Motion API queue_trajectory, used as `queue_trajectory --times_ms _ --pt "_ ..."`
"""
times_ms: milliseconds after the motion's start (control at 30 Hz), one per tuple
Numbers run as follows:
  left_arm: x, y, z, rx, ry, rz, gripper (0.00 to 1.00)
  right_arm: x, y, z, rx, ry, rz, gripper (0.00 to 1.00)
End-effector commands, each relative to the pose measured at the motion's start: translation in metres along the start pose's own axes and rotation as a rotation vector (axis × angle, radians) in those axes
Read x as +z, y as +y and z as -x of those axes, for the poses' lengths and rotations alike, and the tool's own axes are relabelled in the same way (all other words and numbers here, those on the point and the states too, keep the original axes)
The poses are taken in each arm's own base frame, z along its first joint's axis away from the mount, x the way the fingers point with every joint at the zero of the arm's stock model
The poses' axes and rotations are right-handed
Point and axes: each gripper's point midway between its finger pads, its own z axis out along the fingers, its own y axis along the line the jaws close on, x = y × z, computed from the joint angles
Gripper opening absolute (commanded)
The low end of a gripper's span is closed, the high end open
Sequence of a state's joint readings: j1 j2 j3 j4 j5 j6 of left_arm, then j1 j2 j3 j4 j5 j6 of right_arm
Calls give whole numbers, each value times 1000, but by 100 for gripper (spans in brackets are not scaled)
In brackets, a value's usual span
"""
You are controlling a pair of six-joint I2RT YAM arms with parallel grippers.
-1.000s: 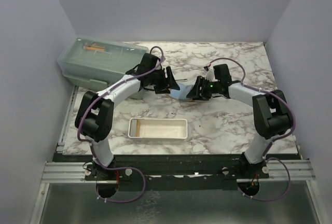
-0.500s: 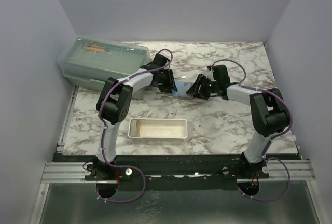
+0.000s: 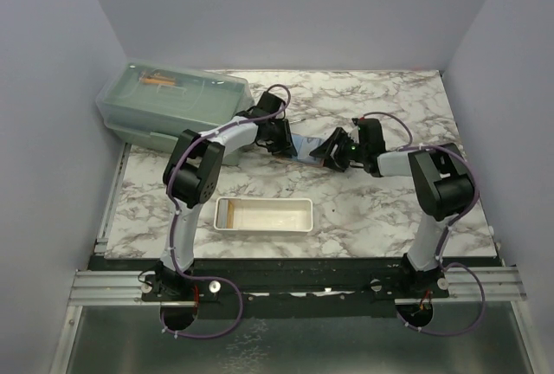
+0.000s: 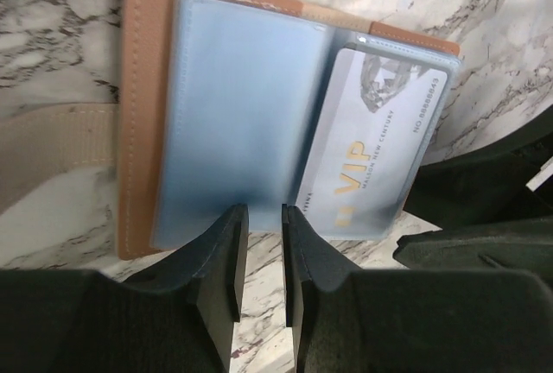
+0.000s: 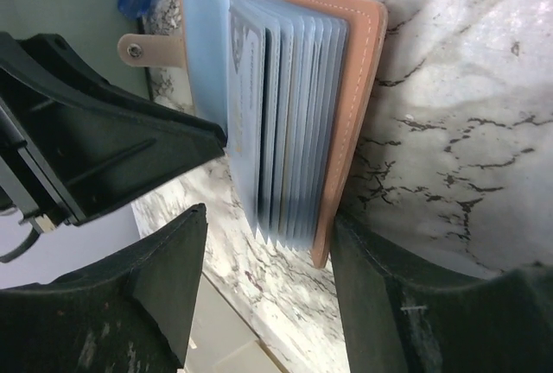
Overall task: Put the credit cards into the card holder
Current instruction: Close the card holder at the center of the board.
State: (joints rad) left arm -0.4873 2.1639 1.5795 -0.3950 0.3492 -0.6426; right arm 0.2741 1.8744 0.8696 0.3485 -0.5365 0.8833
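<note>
The card holder (image 4: pixel 138 114) lies open on the marble, tan leather with a fan of blue-grey plastic sleeves (image 5: pixel 294 114). One credit card (image 4: pixel 371 144), pale with gold "VIP" lettering, sits inside the right-hand sleeve. My left gripper (image 4: pixel 263 218) is at the sleeves' near edge, its jaws a narrow gap apart with a sleeve's edge and marble showing between them. My right gripper (image 5: pixel 270 218) stands wide open, straddling the near end of the sleeve fan, and its right finger (image 5: pixel 371 278) is close against the leather cover. From above, the holder (image 3: pixel 305 146) lies between the left gripper (image 3: pixel 281 140) and the right gripper (image 3: pixel 333 155).
A clear green lidded box (image 3: pixel 169 101) stands at the back left, close behind the left arm. A white tray (image 3: pixel 263 215) lies nearer the bases. The holder's strap with a snap (image 5: pixel 145 47) sticks out to its side. Grey walls enclose the table.
The left arm has folded so its gripper sits at the holder's edge, and its jaws have narrowed a lot. The right gripper has dropped lower beside the holder and opened a little wider.
</note>
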Motion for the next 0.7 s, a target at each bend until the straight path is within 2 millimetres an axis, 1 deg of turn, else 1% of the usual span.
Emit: queue_trajectory --times_ms 0,100,200,300,400,467,533,567,667 --pt "18 15 -46 -12 126 58 28 6 12 9 -22 -20 75 60" --pt "18 8 -50 6 129 52 28 10 9 12 -26 -23 67 54" --pt "13 -4 -51 30 119 33 28 14 3 15 -26 -33 37 45" --pt "2 -13 -47 51 99 13 29 16 -1 16 -37 -35 21 36" --pt "-15 -25 -42 72 74 -21 35 13 -4 14 -54 -33 3 25" --pt "-31 -36 -39 87 58 -55 43 5 -6 14 -82 -38 -33 19" --pt "-48 -46 -39 109 47 -93 51 -6 -11 11 -117 -38 -89 17" --pt "-55 -49 -39 120 41 -107 56 -15 -16 8 -135 -30 -131 17" --pt "-74 -55 -41 139 28 -141 65 -43 -36 -2 -196 -18 -277 15"
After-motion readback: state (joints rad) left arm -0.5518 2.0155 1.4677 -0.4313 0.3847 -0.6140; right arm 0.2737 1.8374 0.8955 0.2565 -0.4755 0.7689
